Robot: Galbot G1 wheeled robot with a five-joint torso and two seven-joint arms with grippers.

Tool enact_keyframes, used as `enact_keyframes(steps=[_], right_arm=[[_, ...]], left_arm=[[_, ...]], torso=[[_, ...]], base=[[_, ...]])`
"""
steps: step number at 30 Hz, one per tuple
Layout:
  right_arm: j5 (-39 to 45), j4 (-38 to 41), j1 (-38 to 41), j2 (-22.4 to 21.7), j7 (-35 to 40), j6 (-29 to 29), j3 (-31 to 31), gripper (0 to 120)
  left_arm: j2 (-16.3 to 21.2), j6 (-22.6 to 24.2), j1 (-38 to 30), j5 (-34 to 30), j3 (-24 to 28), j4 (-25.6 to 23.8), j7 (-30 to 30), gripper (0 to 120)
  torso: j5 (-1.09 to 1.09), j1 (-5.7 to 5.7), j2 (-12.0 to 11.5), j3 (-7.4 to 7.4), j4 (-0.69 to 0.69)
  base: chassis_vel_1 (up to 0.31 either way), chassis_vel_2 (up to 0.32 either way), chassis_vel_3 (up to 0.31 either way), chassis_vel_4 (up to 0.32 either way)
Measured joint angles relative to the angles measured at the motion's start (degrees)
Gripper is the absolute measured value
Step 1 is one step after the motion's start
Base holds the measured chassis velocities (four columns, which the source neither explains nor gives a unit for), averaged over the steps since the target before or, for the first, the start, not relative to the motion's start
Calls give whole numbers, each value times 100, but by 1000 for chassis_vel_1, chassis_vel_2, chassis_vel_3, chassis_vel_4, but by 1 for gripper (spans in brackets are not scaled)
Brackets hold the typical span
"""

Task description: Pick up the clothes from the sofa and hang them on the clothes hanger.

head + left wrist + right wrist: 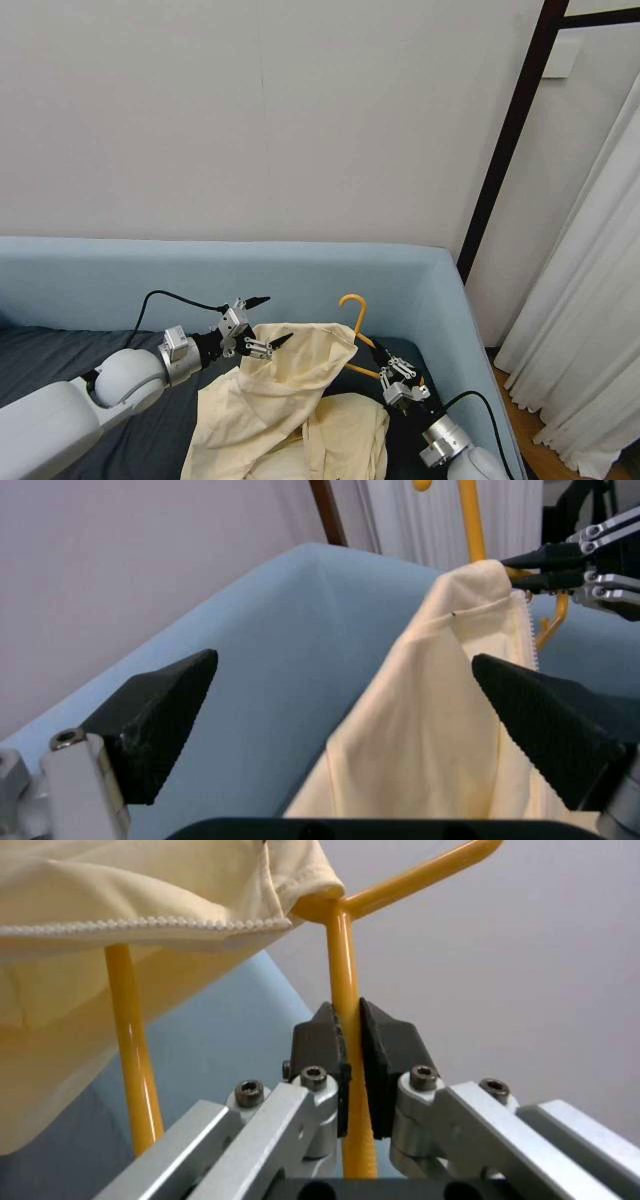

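Observation:
A cream garment is draped over a yellow hanger above the sofa seat, its lower part piled on the cushion. My right gripper is shut on the hanger's bar; in the right wrist view the pads clamp the yellow rod just under the garment. My left gripper is open at the garment's upper left edge. In the left wrist view its fingers stand wide apart, with the garment ahead between them and nothing gripped. The hanger and right gripper show beyond.
The light blue sofa back runs behind the arms, with a dark seat cushion below. A dark rack pole rises at the right against the wall. White curtains hang at the far right over a wooden floor.

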Motion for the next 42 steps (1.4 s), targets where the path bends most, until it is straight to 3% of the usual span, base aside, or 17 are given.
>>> enact_keyframes(steps=[9, 11, 12, 15, 31, 36, 39, 42], right_arm=[[-326, 54, -63, -73, 31, 155, 19, 4], [-371, 34, -39, -68, 33, 183, 13, 4], [-371, 34, -39, -68, 33, 183, 13, 4], [-389, -18, 2, -71, 41, 206, 9, 4], [-363, -33, 35, -181, 80, 276, -5, 4], [-438, -66, 39, -176, 81, 368, 42, 4], [-448, -81, 64, -165, 71, 381, 52, 4], [-516, -108, 119, -160, 45, 410, 49, 4]], left_arm=[[-375, 28, -1423, -451, 1012, 603, 971, 100], [-368, 41, -1705, -526, 1276, 741, 1659, 99], [-368, 41, -1705, -526, 1276, 741, 1659, 99], [-457, 84, -1893, -520, 1351, 1012, 2456, 100], [-1331, 168, -2240, -52, 1838, 2035, 2978, 94], [-1571, 199, -2198, 38, 1827, 2246, 2976, 75], [-1590, 213, -2148, 50, 1769, 2289, 2981, 69], [-1587, 217, -2131, 61, 1746, 2328, 3013, 53]], torso=[[2, 0, 0, 0, -1], [1, 0, 0, -1, 0], [1, 0, 0, -1, 0], [3, 0, 0, -1, 2], [2, 0, 0, -1, 0], [2, 0, 0, -1, -2], [1, 0, 0, -1, -1], [1, 0, 0, -1, 1]], base=[[0, 0, 0, 0], [0, 0, 0, 0], [0, 0, 0, 0], [0, 0, 0, 0], [0, 0, 0, 0], [0, 0, 0, 0], [0, 0, 0, 0], [0, 0, 0, 0]])
